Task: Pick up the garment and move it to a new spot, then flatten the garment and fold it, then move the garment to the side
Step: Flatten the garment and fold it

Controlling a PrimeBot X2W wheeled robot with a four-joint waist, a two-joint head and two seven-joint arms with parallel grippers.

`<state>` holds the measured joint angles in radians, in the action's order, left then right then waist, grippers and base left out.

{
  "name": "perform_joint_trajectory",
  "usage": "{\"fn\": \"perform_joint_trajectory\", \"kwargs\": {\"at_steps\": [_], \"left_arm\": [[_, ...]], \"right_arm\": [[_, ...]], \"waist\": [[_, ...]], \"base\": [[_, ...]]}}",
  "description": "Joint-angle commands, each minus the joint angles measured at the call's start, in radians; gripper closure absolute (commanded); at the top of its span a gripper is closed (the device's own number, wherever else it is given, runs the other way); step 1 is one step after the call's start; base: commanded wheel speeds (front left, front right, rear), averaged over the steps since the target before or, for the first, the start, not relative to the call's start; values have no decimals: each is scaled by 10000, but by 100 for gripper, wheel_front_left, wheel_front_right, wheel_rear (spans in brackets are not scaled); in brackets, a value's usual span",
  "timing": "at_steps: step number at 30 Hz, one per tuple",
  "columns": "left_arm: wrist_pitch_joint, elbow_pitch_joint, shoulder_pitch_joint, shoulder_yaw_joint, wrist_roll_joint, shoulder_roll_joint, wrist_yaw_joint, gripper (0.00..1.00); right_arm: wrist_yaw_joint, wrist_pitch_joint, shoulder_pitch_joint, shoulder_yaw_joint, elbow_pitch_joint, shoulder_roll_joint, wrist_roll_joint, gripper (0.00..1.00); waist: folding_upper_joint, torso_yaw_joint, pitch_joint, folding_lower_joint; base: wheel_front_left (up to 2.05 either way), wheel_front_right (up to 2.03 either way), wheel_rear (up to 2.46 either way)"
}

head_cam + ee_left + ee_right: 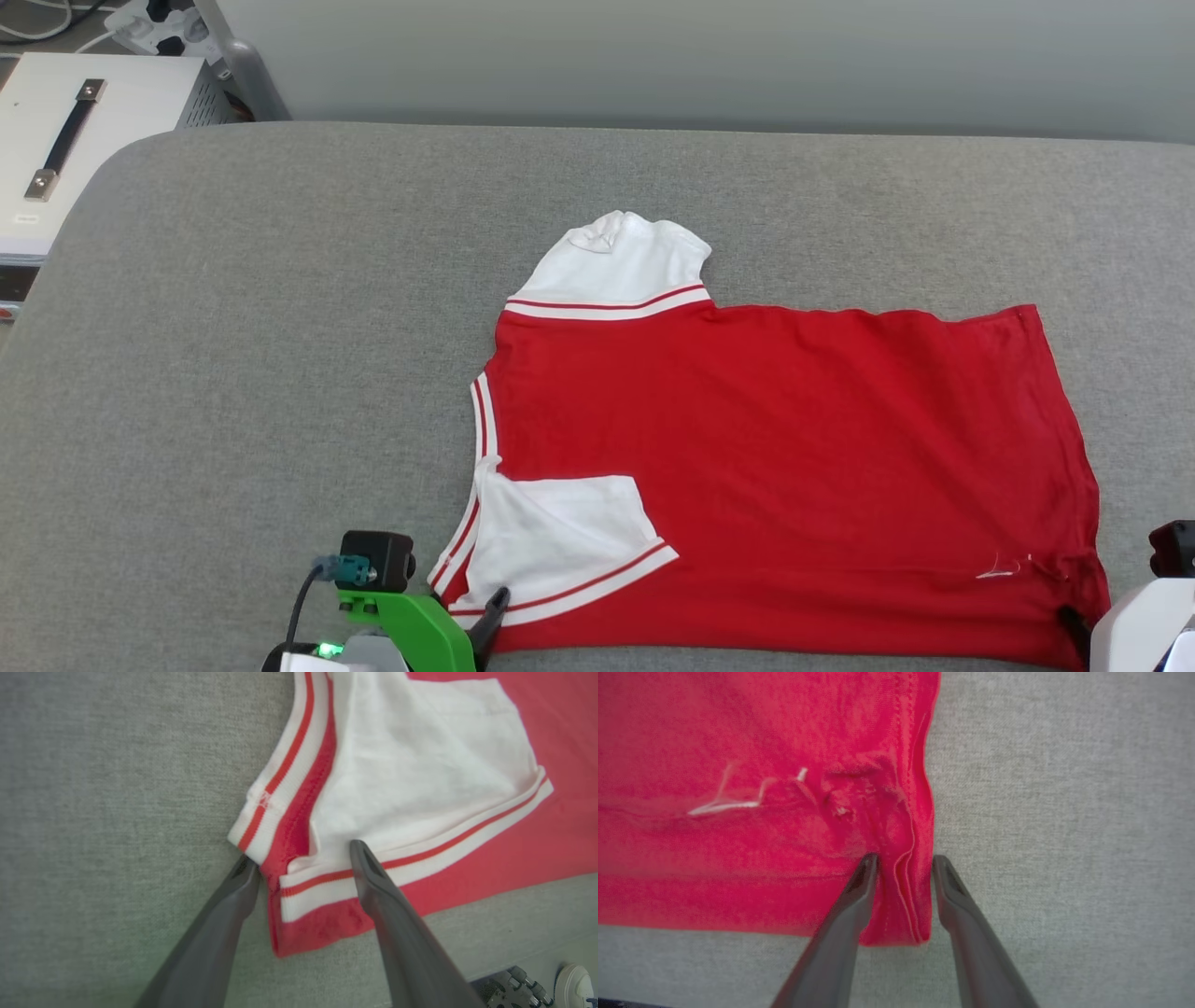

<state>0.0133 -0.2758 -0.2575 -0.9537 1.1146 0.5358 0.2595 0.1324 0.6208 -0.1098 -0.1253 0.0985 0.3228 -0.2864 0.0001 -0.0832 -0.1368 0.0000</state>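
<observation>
The garment (766, 448) lies flat on the grey table (233, 327), red side up. One white sleeve sticks out at the far side, and the other is folded over the red cloth at the near left. My left gripper (301, 854) is open at the near-left corner, its fingers astride the striped sleeve trim and neck edge, and it holds nothing. In the head view the left gripper (485, 621) sits at that same corner. My right gripper (904, 857) is open at the near-right hem corner of the garment (738, 765), a ridge of bunched hem between its fingers. The right gripper (1074, 625) shows low at the right.
A white box with a black handle (65, 140) stands beyond the table's far left corner, with a power strip (159, 28) behind it. Bare grey table surrounds the garment on the left and far side. The table's near edge runs just behind both grippers.
</observation>
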Motion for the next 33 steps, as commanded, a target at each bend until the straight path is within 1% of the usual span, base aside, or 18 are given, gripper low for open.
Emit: {"fn": "perform_joint_trajectory", "kwargs": {"at_steps": [1, 4, 8, 13, 15, 18, 21, 23, 26, 28, 33], "left_arm": [[-27, -313, -18, 8, -51, 77, 132, 0], [-366, -175, -65, 190, -125, 178, 195, 0], [-969, 272, -183, 490, -335, 410, 302, 0], [-1982, 1051, -459, 841, -849, 682, 279, 0], [-2339, 1325, -557, 972, -1168, 750, 239, 0], [-2650, 1654, -565, 1267, -1657, 686, 134, 0], [-2736, 1929, -463, 1746, -2311, 471, -12, 0], [-2744, 2216, -269, 2429, -2990, 149, -124, 0], [-2747, 2567, 263, 3539, -3966, -476, -517, 0], [-2748, 2647, 553, 4078, -4555, -821, -824, 0], [-2749, 2347, 745, 4924, -5434, -1394, -1628, 0]], "right_arm": [[-17, -98, 171, 129, 140, -34, -75, 0], [-17, -421, 245, 144, -68, 5, -248, 0], [-17, -1026, 330, 169, -671, 160, -410, 0], [-17, -2295, 540, 333, -1545, 280, -494, 0], [-17, -2851, 621, 368, -1784, 231, -497, 0], [-17, -3728, 670, 476, -2036, 122, -479, 0], [-17, -4543, 635, 547, -2151, -108, -418, 0], [-17, -5069, 574, 602, -2197, -297, -347, 0], [-17, -5818, 531, 650, -2210, -612, -184, 0], [-17, -6224, 564, 723, -2219, -802, -57, 0], [-17, -6987, 847, 910, -2152, -1039, 205, 0]], "waist": [[-1, 21, 99, 0], [-1, 56, 274, 0], [-1, 108, 488, 0], [-1, 160, 618, 0], [-1, 182, 636, 0], [-1, 197, 641, 0], [-1, 207, 613, 0], [-1, 225, 569, 0], [-1, 332, 461, 0], [-1, 451, 347, 0], [-1, 887, -96, 0]], "base": [[0, 0, 0], [0, 0, 0], [0, 0, 0], [0, 0, 0], [0, 0, 0], [0, 0, 0], [0, 0, 0], [0, 0, 0], [0, 0, 0], [0, 0, 0], [0, 0, 0]]}}
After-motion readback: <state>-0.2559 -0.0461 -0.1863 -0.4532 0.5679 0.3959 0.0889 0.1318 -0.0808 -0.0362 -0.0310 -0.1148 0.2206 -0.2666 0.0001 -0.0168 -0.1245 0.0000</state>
